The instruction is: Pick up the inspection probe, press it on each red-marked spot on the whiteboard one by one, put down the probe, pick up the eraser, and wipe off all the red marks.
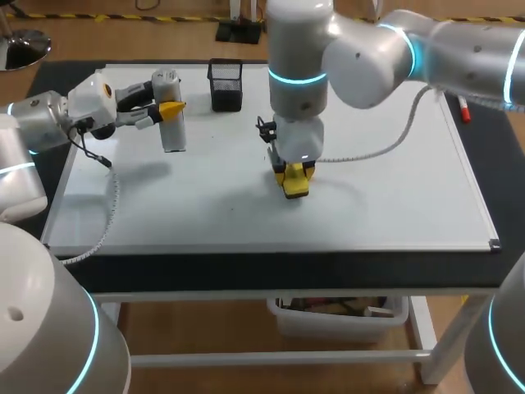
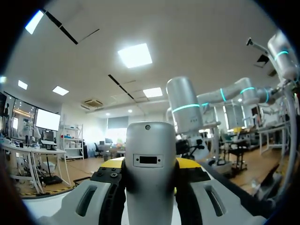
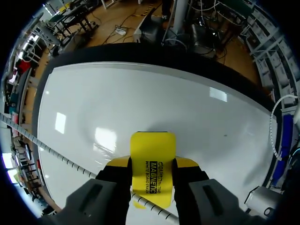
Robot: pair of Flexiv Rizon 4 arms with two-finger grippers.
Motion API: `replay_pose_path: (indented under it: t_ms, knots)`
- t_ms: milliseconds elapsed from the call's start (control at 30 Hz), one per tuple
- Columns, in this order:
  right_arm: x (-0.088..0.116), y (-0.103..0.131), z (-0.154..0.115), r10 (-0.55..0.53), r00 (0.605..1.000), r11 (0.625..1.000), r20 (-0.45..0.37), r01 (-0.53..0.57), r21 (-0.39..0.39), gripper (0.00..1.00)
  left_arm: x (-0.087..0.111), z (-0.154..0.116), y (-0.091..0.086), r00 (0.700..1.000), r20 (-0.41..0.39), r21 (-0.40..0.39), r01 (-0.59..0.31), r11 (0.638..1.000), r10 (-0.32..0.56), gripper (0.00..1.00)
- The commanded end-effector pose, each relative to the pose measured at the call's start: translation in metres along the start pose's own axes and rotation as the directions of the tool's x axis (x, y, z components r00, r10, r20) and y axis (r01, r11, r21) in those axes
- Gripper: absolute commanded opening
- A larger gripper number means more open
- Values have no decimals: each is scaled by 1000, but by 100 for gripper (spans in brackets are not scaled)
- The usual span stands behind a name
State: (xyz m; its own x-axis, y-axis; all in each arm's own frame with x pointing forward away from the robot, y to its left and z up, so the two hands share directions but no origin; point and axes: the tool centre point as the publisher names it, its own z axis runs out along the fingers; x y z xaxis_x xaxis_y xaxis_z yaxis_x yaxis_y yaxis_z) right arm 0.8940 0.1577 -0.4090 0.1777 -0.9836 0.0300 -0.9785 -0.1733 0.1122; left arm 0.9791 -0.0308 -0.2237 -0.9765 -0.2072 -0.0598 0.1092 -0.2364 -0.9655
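The left gripper (image 1: 168,109) pinches the grey-white inspection probe (image 1: 171,131) between its 2 yellow-tipped fingers, holding it upright over the far left part of the whiteboard (image 1: 385,197), near a black mesh pen holder (image 1: 225,84). Near the board's middle, the right gripper (image 1: 294,174) points down with its jaws clamped on the yellow eraser (image 1: 296,187), which meets the white surface. A red marker (image 1: 464,109) lies by the board's far right edge.

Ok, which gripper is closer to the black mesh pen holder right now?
Left. The left gripper, shut on the probe, sits just beside the pen holder; the right gripper holds the eraser mid-board.
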Motion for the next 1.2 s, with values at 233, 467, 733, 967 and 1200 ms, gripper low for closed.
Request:
replay_pose_path:
  t_ms: [233, 467, 733, 967, 1200]
  knots:
    - [-5, -5, 13, -8, 1000, 1000, -3, 8, -7, 0, 0, 0, 0, 1000, 0, 3, -2, 1000, 2, 0]
    - [1, -2, 19, -4, 1000, 1000, -25, 4, -5, 0, 0, 0, 0, 1000, 0, 3, -2, 1000, 2, 0]
    - [20, 1, 26, 33, 999, 999, -32, -34, -24, 0, 0, 0, 0, 1000, 0, 3, -2, 1000, 2, 0]
    - [38, 0, 24, 77, 997, 997, -25, -77, -22, 0, 0, 0, 0, 1000, 0, 3, -2, 1000, 2, 0]
    - [60, -4, 18, 135, 991, 991, -8, -135, -16, 0, 0, 0, 0, 1000, 0, 3, -2, 1000, 2, 0]
